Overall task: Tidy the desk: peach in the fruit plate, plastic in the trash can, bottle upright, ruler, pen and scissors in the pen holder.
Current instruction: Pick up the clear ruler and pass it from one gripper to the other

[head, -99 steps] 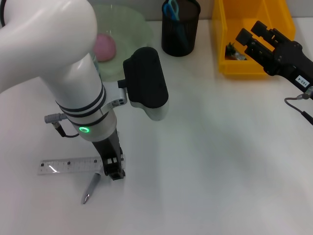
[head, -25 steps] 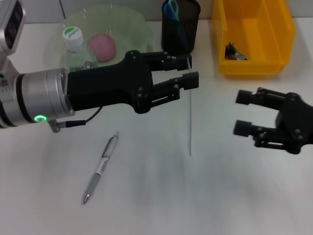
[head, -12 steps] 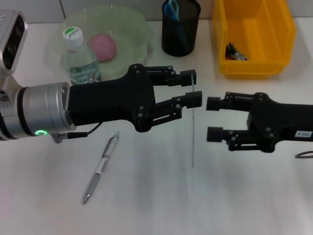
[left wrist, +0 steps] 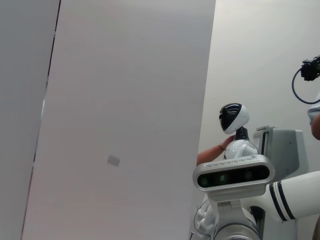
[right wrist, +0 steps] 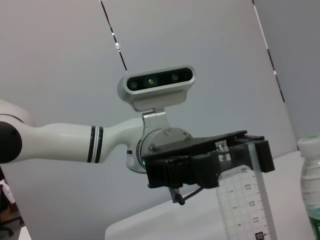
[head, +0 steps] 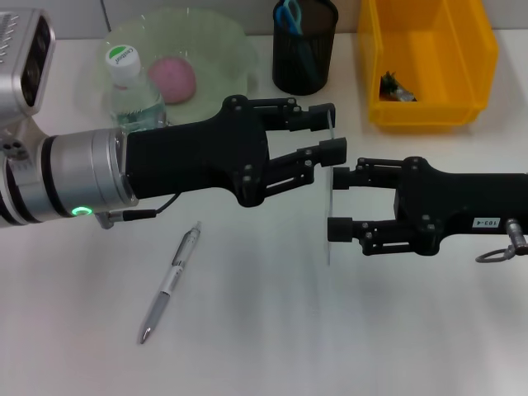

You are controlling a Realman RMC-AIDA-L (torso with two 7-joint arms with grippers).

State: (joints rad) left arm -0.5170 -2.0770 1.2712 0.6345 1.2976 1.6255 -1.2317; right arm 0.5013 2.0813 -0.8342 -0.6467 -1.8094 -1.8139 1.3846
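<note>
Left gripper (head: 325, 134) above desk centre, fingers pinching upper end of ruler (head: 330, 198); ruler clear, hanging vertical, edge-on to head camera. Right gripper (head: 340, 203) facing it, fingers spread, straddling ruler's lower part. Pen (head: 171, 280) lying flat on desk (head: 264, 330). Bottle (head: 132, 95) upright beside fruit plate (head: 223, 41); peach (head: 172, 78) in plate.

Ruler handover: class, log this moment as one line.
left gripper: shut on ruler | right gripper: jaws open around ruler | pen: on desk
</note>
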